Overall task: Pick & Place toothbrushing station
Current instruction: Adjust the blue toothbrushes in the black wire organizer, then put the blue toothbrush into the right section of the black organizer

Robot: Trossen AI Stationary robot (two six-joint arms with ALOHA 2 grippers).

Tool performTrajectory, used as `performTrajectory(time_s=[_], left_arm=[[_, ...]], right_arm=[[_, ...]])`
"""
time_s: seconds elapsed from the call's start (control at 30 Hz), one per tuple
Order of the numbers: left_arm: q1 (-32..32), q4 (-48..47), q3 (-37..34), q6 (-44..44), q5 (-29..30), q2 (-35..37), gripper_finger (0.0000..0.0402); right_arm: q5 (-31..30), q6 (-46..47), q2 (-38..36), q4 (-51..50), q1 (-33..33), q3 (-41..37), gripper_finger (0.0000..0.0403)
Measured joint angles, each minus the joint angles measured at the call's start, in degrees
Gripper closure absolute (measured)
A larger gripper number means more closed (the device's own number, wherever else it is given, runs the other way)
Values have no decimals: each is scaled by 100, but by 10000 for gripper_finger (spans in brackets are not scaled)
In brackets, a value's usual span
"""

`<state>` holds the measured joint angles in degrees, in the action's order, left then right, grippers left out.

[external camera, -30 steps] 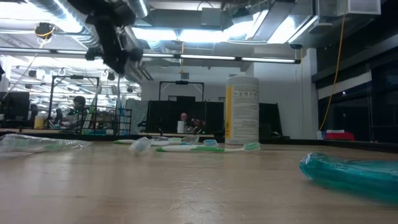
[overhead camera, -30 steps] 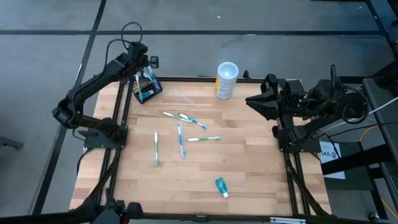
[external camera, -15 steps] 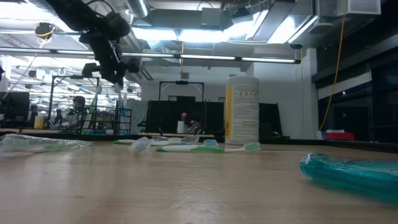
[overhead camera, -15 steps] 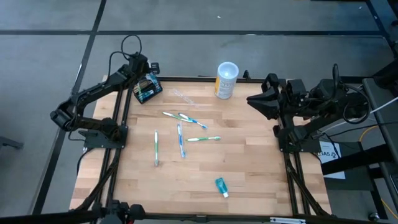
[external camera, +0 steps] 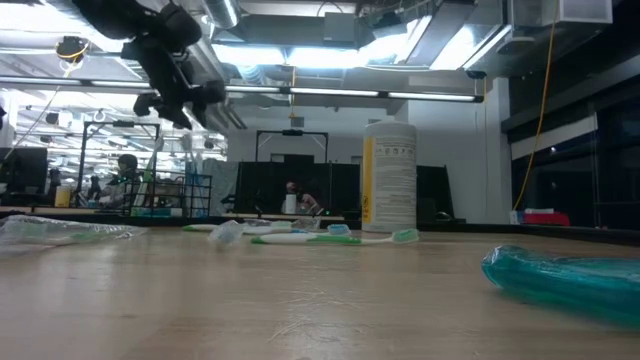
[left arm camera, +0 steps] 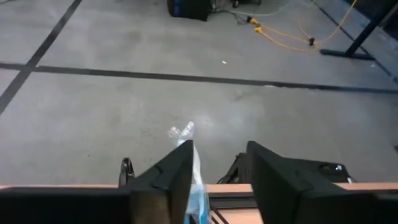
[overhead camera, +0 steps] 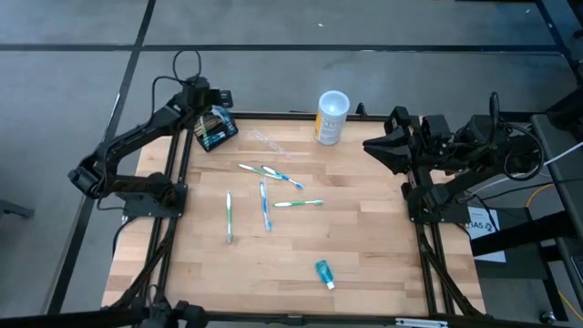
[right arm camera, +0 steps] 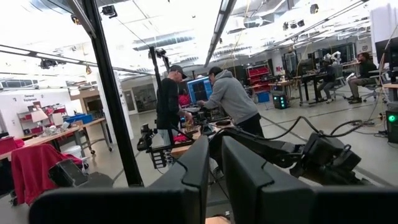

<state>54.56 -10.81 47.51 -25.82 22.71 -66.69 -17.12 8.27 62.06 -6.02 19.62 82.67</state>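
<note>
Station (overhead camera: 215, 128) sits at table's 11 o'clock corner; left gripper (overhead camera: 202, 95) above it, fingers parted, nothing held — back off straight, clear of brushes; right gripper (overhead camera: 375, 148) idle at 2 o'clock, fingers narrowly apart, empty.

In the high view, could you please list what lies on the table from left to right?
Toothbrushing station → lone toothbrush → cluster of toothbrushes → toothpaste tube → white-and-yellow cup.
</note>
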Motion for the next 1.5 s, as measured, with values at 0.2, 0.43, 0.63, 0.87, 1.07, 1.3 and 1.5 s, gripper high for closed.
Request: performTrajectory(time_s=[0.2,0.43,0.63,0.87,1.07,1.3,1.5], left_arm=[[33,-4,0,8,-124,512,220],[-99,-100,56,638,-2808,1464,236],[-1353,-1364,63,1648,-3744,1470,264],[-3342,-935,57,2866,-2983,352,271],[-4056,-577,336,2944,-3168,-1213,261],[-4345,-594,1408,3799,-3122,-2822,268],[-4205,-1071,2235,4642,-3235,-3745,263]], right_arm=[[14,-1,-1,0,0,0,353],[20,-66,-1,0,0,0,353],[27,-274,-12,75,0,0,353],[129,-401,-107,238,9,0,353],[-22,-417,-103,305,145,0,353],[-325,-465,-87,307,348,0,353],[-442,-485,-85,306,505,0,353]])
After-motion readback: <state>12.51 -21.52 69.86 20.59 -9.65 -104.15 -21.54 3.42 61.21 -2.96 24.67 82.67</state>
